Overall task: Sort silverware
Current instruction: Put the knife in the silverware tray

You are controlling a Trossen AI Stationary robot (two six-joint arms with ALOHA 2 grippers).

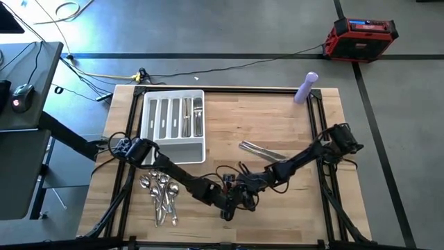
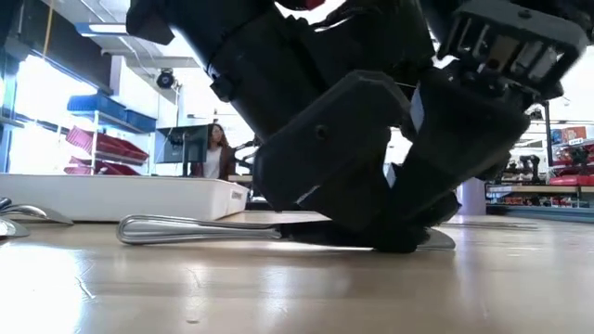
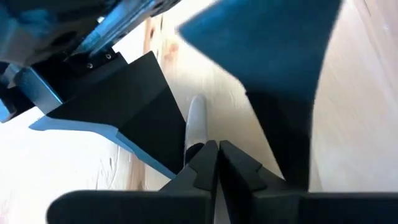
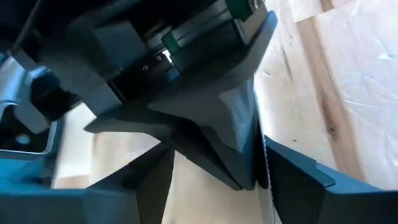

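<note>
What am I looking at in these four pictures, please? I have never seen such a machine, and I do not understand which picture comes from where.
It is a robot with two dark arms at a wooden table. One picture looks down from above, one looks level across the tabletop, and two come from small cameras on the wrists. On the table lie a white tray with cutlery in it, a pile of spoons, a few loose pieces and a purple bottle. The arms meet low over the table. The left end effector is shut on what looks like a silver utensil; the right end effector stands open close beside it.
</note>
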